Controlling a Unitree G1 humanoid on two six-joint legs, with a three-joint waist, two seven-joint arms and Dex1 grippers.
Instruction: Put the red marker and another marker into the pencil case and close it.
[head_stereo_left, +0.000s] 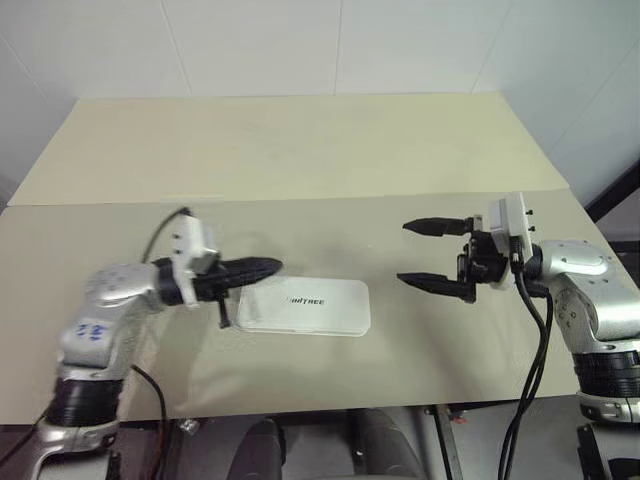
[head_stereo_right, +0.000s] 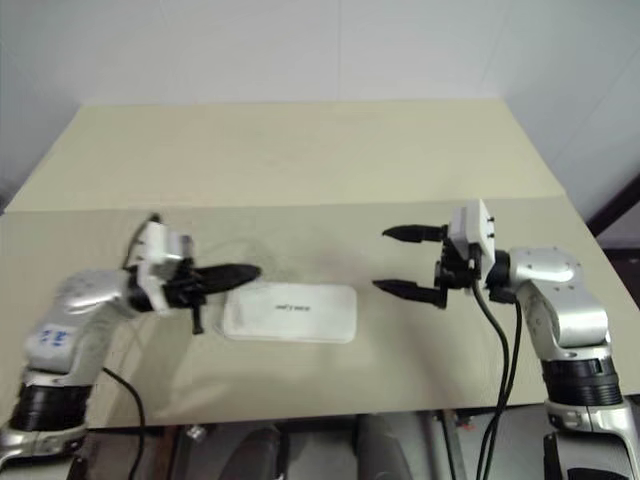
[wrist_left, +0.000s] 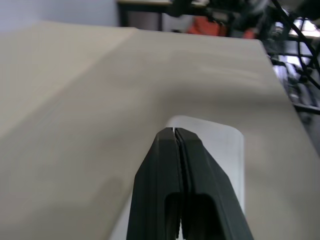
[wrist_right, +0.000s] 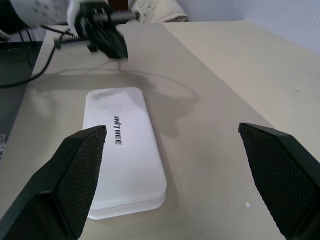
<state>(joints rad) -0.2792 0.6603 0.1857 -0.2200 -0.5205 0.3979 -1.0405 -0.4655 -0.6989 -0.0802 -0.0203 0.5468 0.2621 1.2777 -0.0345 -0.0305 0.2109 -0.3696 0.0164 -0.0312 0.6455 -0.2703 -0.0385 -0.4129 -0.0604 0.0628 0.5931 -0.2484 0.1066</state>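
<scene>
Beige table (head_stereo_left: 300, 160), one closed pencil case (head_stereo_left: 305, 306)

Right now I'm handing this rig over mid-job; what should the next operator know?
Left gripper: fingers shut, holding nothing, hovering over the left end of the pencil case.
Right gripper: fingers wide open, empty, to the right of the case and apart from it.
The case lies flat on the table, lid closed, lettering up.
Neither marker is in sight; whether they are inside cannot be told.
Left: confirm the markers are inside and the lid is fully closed.
</scene>
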